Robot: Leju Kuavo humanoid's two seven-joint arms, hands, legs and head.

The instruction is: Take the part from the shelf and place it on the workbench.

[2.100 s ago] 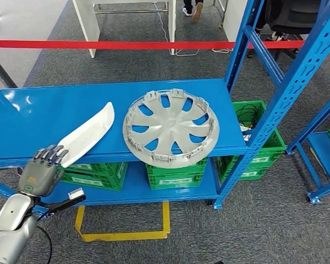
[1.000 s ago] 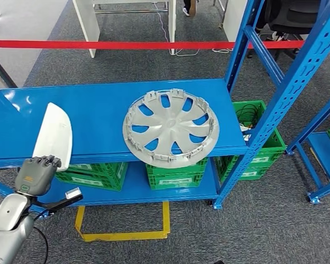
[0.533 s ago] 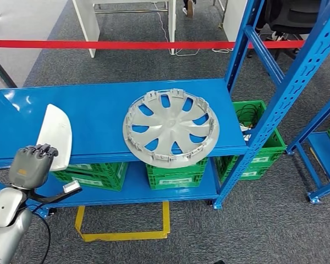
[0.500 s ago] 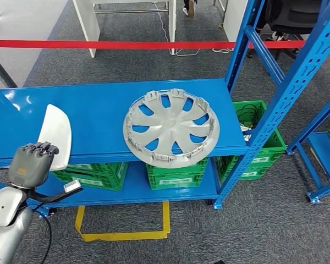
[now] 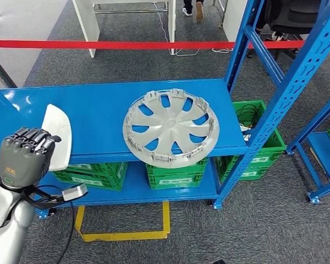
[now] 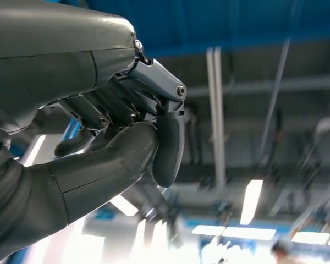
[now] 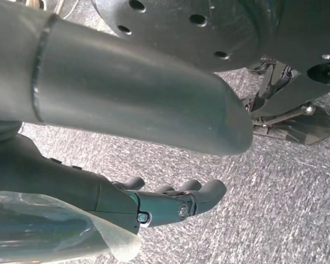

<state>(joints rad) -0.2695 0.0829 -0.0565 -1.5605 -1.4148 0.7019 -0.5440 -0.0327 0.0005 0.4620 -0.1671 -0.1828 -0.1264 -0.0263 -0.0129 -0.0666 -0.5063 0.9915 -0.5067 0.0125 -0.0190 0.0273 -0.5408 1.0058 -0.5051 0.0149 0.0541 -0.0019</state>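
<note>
A white curved panel part [image 5: 58,134] lies on the front left of the blue shelf [image 5: 93,110], beside my empty left hand [image 5: 23,158]. In the left wrist view my left hand [image 6: 113,137] has its fingers curled in against the thumb. A silver wheel cover [image 5: 170,127] lies flat on the shelf's right half, overhanging the front edge. My right hand [image 7: 176,201] hangs over grey carpet with its fingers stretched out and nothing in them.
Green crates [image 5: 177,175] sit on the lower shelf level. Blue uprights [image 5: 279,104] rise at the right. A red barrier tape [image 5: 113,44] runs behind the shelf, and a yellow floor marking [image 5: 121,235] lies in front. A person's feet [image 5: 192,8] are beyond the tape.
The white part went from lying slanted on the shelf to lying turned beside my left hand. Since then the hand has drawn back toward me and to the left without it.
</note>
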